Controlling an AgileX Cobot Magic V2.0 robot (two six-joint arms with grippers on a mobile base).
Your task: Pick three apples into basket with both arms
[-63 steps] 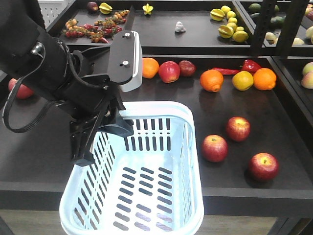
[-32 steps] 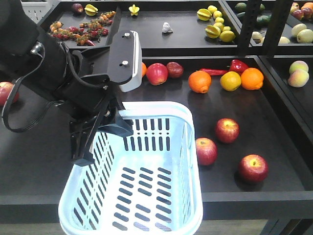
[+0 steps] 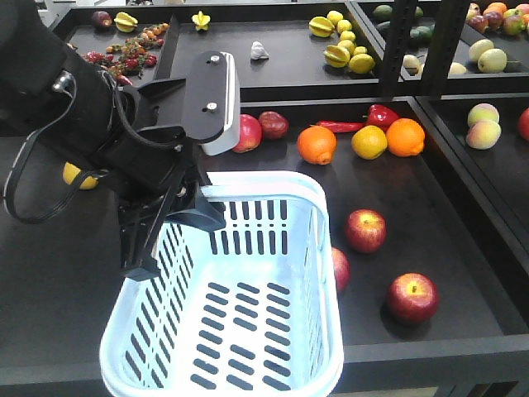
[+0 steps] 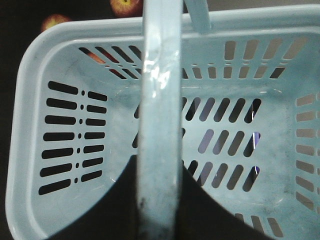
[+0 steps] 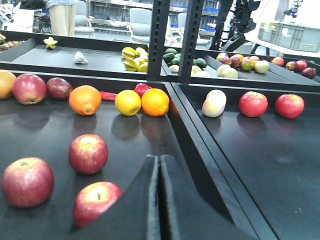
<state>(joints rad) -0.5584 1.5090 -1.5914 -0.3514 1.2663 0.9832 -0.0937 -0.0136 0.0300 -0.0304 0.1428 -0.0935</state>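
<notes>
Basket [image 3: 248,179] held by my left tool [image 3: 169,236], clamped on its handle [image 4: 160,100].
My right tool [image 5: 159,167] is pressed closed over the table [image 5: 45,130]; I see the three apples [image 3: 365,230] lying just right of the basket, outside it.
</notes>
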